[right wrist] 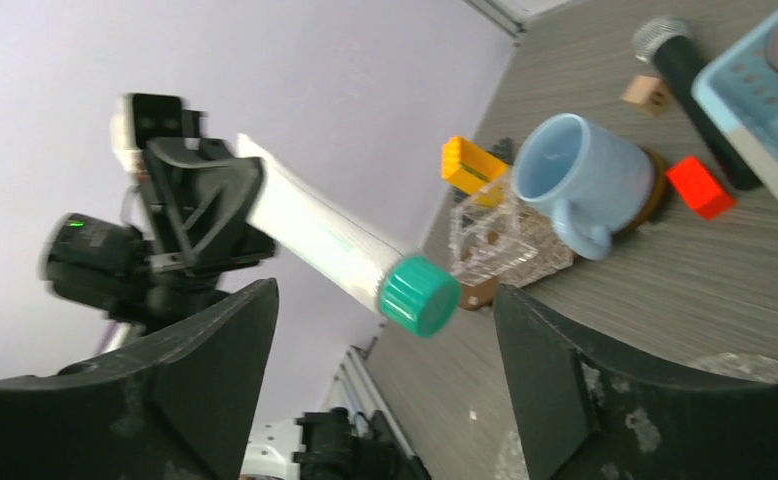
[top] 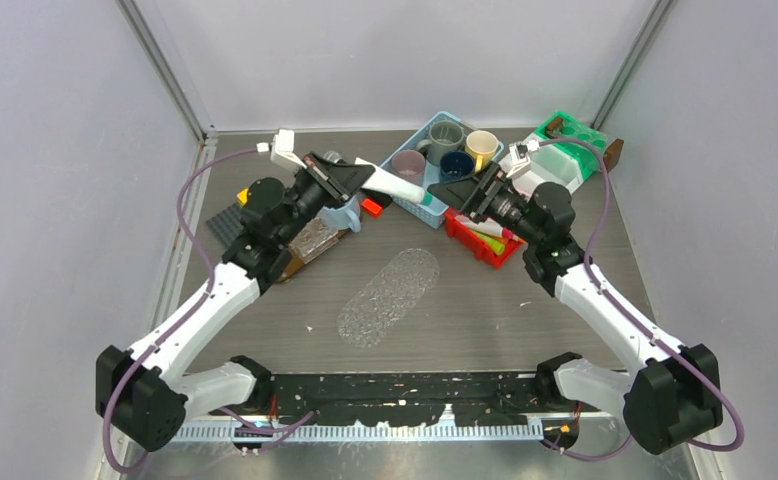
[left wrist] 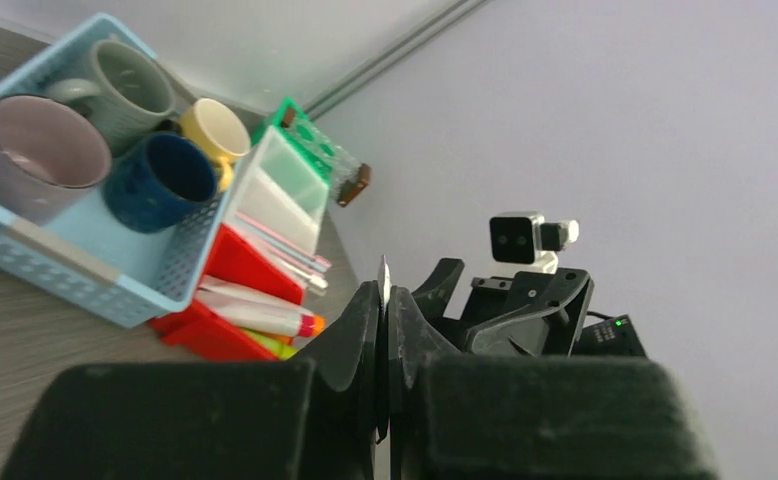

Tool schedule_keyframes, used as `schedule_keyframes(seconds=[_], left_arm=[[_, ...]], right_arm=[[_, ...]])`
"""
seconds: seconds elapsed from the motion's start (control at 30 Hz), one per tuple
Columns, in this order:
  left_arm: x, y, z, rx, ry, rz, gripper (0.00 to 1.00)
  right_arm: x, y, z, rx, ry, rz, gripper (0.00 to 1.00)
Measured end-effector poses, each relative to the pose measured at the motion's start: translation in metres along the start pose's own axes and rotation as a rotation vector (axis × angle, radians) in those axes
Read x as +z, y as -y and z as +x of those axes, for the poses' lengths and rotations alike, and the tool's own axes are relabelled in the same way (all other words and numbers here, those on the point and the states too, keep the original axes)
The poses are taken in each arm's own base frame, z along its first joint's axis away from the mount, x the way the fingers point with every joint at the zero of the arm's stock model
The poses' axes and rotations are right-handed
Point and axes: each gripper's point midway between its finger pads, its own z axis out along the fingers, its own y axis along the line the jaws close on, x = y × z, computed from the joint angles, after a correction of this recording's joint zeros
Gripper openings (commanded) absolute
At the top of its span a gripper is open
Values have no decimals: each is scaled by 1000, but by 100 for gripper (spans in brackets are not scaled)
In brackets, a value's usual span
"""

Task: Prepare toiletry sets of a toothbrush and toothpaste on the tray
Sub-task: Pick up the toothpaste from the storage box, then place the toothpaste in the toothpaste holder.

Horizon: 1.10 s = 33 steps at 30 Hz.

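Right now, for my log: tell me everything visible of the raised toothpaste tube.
The toothpaste tube is white and soft-looking, with a ribbed teal cap screwed on. The left gripper pinches its flat tail, holding it in the air, cap toward the right gripper, whose open fingers flank the cap without touching.

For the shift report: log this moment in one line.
left gripper: shut on flat end of toothpaste tube | right gripper: open, fingers either side of green cap | tray: no set yet

Toothpaste tube [right wrist: 315, 240] tail hidden inside left gripper [top: 363, 177], mauve mug [left wrist: 35, 150] cropped
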Motion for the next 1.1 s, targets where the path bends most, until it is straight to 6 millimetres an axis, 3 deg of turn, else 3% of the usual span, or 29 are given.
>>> schedule_keyframes(seconds=[0.1,0.27,0.57,0.67,0.83,1.1], left_arm=[[-6,-7,-5,97,2,-63,0],[-17,-19,-19,285,-2,-189,0],[-44,-31,-59,629,-19,-408,0],[-54,-38,-72,724,-30,-486,0],[-68,-65,-86,814,-59,-615,0],[-73,-108,-99,860,-94,-748,0]], right_arm=[[-2,20,6,-28,-18,86,93],[-15,42,2,-109,7,228,92],[-60,35,-25,-344,167,332,96],[-73,49,-25,-408,147,422,95],[-92,71,-18,-470,80,551,95],[-113,74,-21,-537,88,616,94]])
